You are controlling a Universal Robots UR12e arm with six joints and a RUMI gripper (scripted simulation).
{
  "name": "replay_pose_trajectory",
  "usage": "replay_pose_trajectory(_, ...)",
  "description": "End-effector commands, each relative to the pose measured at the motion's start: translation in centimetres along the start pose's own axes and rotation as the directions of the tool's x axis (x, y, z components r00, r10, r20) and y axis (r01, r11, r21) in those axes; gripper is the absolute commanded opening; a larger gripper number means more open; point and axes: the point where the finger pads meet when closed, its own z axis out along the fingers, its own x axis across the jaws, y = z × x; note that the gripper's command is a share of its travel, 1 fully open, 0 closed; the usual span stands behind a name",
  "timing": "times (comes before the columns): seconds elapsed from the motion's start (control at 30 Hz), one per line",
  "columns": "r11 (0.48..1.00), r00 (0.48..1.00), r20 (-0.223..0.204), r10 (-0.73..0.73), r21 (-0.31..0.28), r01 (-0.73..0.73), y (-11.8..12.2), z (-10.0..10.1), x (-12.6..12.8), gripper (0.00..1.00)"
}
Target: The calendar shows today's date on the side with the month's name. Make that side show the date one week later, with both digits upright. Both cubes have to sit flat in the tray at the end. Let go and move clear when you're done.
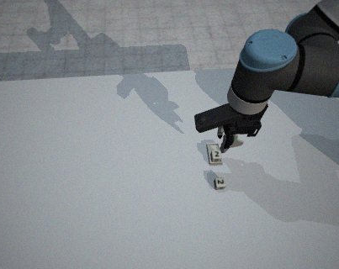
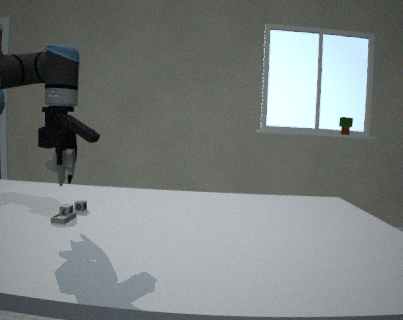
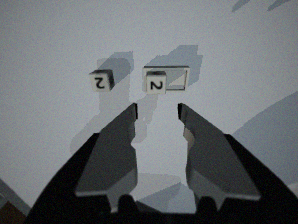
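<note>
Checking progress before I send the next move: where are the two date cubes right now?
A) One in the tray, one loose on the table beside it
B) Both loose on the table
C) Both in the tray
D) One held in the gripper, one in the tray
A: the wrist view shows one cube seated at one end of the tray, its other slot bare, the other cube on the table beside it, and the gripper holding nothing.

Fingers (image 2: pixel 63 172) above tray (image 2: pixel 63 219); loose cube (image 2: pixel 81 205) beside.
</note>
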Motion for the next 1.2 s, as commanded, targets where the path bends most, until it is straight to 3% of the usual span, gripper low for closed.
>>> replay_pose_trajectory(0.0, 1.000, 1.000, 0.002, -0.001, 0.000, 0.001, 0.09, 0.01, 0.11, 0.28)
replay_pose_trajectory(1.17, 1.000, 1.000, 0.003, -0.002, -0.005, 0.002, 0.27, 0.62, 0.03, 0.28)
